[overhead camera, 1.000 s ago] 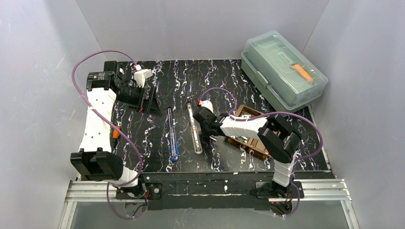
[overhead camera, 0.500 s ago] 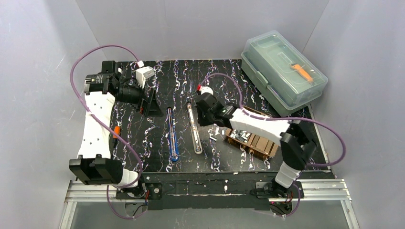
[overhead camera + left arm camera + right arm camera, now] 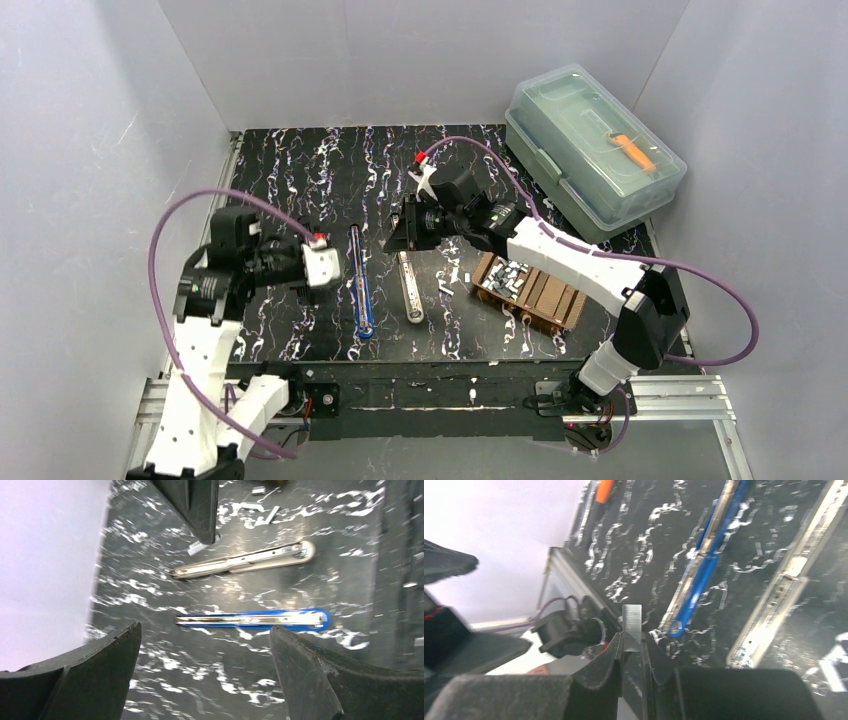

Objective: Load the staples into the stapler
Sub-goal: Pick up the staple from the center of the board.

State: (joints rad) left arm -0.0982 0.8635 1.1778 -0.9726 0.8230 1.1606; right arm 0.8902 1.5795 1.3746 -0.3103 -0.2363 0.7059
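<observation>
**A:** Right jaws?
**B:** Pinched tight on one staple strip (image 3: 631,619). It's a short silvery-grey ribbed bar standing straight up out of the tips.

**A:** Arm pose behind them?
**B:** The right arm (image 3: 560,262) comes up from the near right corner of the tabletop (image 3: 300,160). The elbow is bent near the right edge and the forearm reaches left and toward the far edge. The wrist sits over the far end of the cream stapler (image 3: 410,295), with the jaws pointing left and down. The strip is clear of the stapler.

**A:** Left side?
**B:** Left jaws are spread wide with nothing between them. The left arm (image 3: 195,360) rises at the near left corner with its wrist turned right. The jaws face the blue stapler (image 3: 360,290) and are clear of it.

**A:** Staplers?
**B:** Both lie opened flat mid-tabletop, parallel, running far to near. Blue is on the left, and each shows its metal channel.

**A:** Rest of the stock?
**B:** The staples (image 3: 510,277) are heaped in the far left end of a brown tray (image 3: 545,300), just right of the cream stapler. A few loose strips (image 3: 447,290) lie on the tabletop between the tray and that stapler.

**A:** Anything else?
**B:** A clear lidded box (image 3: 595,150) at the far right corner, with an orange item (image 3: 632,150) inside.
</observation>
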